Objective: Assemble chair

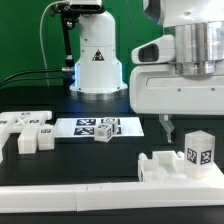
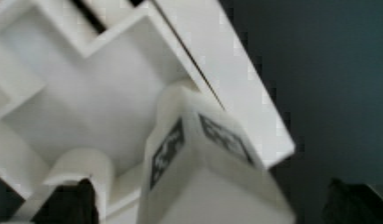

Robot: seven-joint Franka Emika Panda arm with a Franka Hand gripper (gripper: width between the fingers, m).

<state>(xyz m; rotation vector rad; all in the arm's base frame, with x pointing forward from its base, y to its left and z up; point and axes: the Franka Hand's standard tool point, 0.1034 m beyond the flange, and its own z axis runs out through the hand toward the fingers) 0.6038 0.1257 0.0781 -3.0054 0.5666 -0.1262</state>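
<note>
A white chair part [image 1: 197,152] with a marker tag stands upright at the exterior view's right, joined to a lower white piece [image 1: 158,166]. My gripper [image 1: 170,128] hangs just above and a little behind it. In the blurred wrist view the tagged white part [image 2: 206,150] lies between my two dark fingertips [image 2: 63,205], which stand wide apart and do not touch it. My gripper [image 2: 209,208] is open and holds nothing. Several more white chair parts [image 1: 25,135] lie at the exterior view's left.
The marker board [image 1: 85,128] lies in the middle of the black table, with a small tagged white block [image 1: 104,131] on it. A long white rail [image 1: 70,190] runs along the front. The robot base [image 1: 97,60] stands at the back.
</note>
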